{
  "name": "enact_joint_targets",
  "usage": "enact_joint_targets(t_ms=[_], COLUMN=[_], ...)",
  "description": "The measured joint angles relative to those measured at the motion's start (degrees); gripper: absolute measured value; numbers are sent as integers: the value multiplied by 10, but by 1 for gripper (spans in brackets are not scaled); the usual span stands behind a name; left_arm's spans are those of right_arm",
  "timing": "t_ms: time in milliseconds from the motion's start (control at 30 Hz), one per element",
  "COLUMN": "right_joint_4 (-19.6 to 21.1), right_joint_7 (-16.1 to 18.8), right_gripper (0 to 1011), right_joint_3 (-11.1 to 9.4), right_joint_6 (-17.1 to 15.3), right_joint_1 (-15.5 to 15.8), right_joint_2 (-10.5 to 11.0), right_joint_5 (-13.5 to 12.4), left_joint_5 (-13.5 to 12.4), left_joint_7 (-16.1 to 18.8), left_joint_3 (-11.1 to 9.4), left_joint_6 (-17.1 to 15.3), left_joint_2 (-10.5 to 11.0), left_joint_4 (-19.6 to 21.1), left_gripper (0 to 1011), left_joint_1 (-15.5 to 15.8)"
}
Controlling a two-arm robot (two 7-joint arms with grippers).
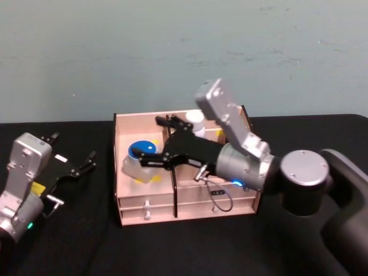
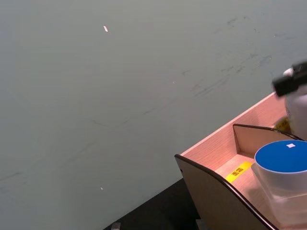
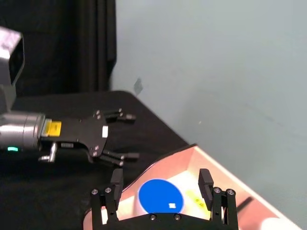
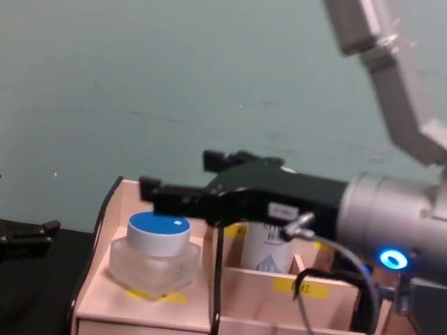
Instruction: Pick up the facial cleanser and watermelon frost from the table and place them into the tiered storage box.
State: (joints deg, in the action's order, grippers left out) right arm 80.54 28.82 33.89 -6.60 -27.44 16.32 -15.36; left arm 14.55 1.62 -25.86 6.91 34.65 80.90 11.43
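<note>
We observe the tiered storage box (image 1: 129, 215), light wood, upright. A clear jar with blue lid (image 4: 159, 225) stands in its left compartment; a white bottle (image 4: 266, 247) stands in the rear compartment.

Black table (image 1: 86, 241) first: a dark, matte cloth top, plain all the way across. Right behind the table rises a pale grey-green wall (image 1: 172, 52). High above the table there's a small white fleck (image 2: 105, 28) on the wall, and faint dark scuffs (image 2: 216, 84) streak the paint. A black curtain (image 3: 72, 43) hangs past the table's left end, butting up against the wall's edge.
</note>
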Motion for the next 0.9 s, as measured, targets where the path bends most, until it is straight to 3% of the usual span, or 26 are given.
enact_joint_targets(t_ms=[267, 467, 733, 900], right_joint_4=[80, 126, 120, 101], right_joint_7=[-47, -128, -218, -248], right_gripper=[1002, 1002, 1002, 1002], right_joint_3=[-47, -111, -172, -198], right_joint_6=[6, 27, 52, 59], right_joint_1=[55, 124, 184, 199], right_joint_2=[35, 56, 45, 34], right_joint_5=[-8, 10, 33, 41], left_joint_5=[0, 0, 0, 0], left_joint_7=[0, 0, 0, 0], left_joint_3=[0, 0, 0, 0], left_joint_6=[0, 0, 0, 0], left_joint_2=[0, 0, 0, 0], left_joint_4=[0, 0, 0, 0], left_gripper=[1010, 1010, 1010, 1010], left_joint_1=[0, 0, 0, 0])
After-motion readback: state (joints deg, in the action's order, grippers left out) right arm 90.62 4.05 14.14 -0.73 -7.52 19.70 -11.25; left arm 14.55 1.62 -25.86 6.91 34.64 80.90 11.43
